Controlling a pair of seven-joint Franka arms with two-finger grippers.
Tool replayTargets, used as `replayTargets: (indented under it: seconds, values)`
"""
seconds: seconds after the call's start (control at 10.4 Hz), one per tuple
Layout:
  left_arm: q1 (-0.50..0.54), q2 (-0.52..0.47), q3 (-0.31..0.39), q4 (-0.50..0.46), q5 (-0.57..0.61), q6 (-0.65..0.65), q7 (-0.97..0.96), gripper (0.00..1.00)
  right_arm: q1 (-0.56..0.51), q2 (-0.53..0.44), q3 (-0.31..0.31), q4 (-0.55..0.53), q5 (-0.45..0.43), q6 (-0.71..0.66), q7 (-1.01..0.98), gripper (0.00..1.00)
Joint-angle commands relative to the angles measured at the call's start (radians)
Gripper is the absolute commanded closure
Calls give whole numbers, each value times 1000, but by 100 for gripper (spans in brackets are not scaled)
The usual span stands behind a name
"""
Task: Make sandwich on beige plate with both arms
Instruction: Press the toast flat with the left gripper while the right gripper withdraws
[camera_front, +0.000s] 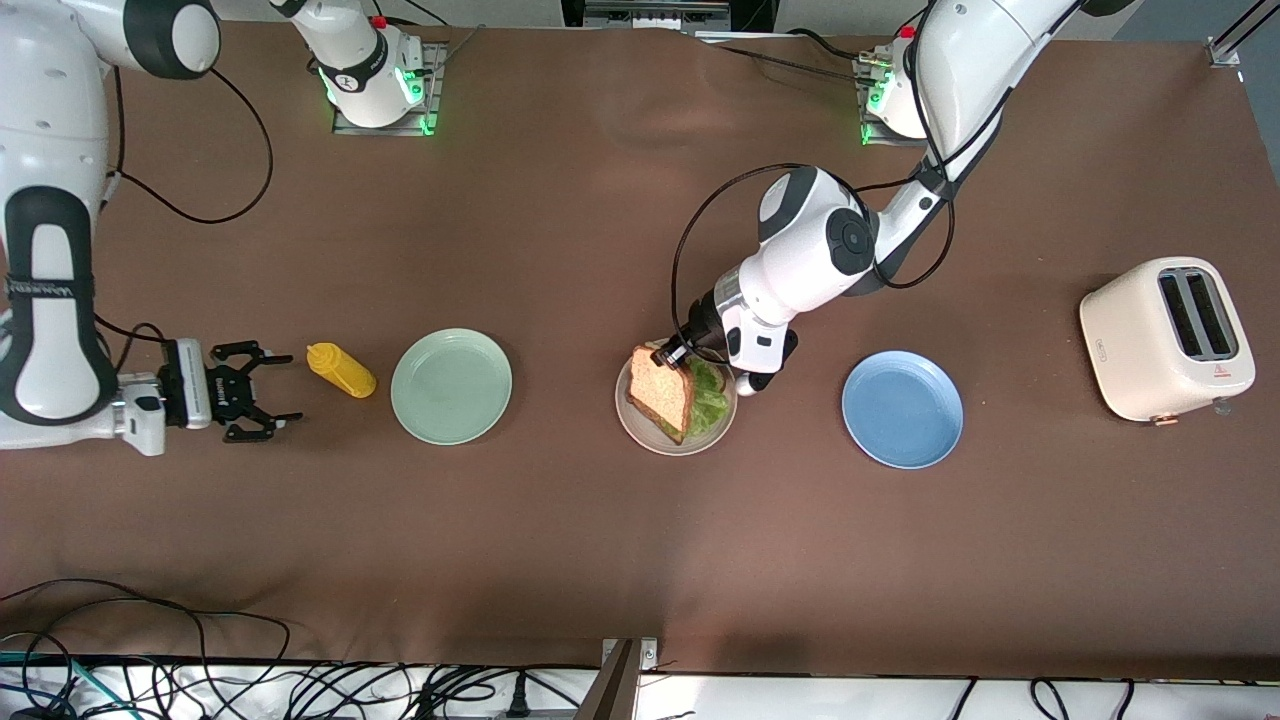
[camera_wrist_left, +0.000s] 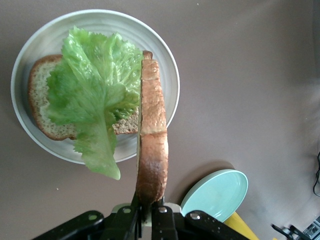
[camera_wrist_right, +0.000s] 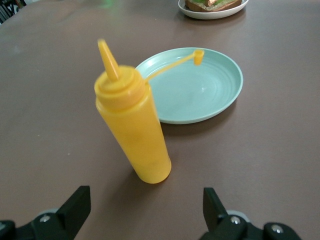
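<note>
The beige plate carries the sandwich's lower brown bread slice with a ruffled green lettuce leaf on it. My left gripper is shut on a second bread slice, held tilted on edge over the plate beside the lettuce. My right gripper is open just above the table at the right arm's end, with nothing between its fingers. It points at a yellow squeeze bottle a short way off.
The bottle stands upright with its cap hanging open, beside a mint green plate. A blue plate and a cream toaster sit toward the left arm's end. Cables lie along the table's near edge.
</note>
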Motion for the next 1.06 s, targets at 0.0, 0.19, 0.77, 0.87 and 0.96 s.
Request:
replayTargets:
  seconds: [0.0,0.19,0.77,0.87,0.96]
  values:
    - [1,-36,10,-32,20,14,-17,100,9,-124,1,-85,-34,95,61,0]
    - [7,-34,12,-32,20,14,-11,100,23,-226,1,-182,-77,165,164,0]
    - [21,-36,13,-72,20,-28,-10,100,187,-583,1,-404,-331,268,924,0]
    - [33,-36,13,-70,20,-51,-10,100,216,-621,1,-421,-350,268,1057,0]
    - [34,-36,13,-70,20,-55,-11,100,250,-651,1,-421,-385,269,1198,0]
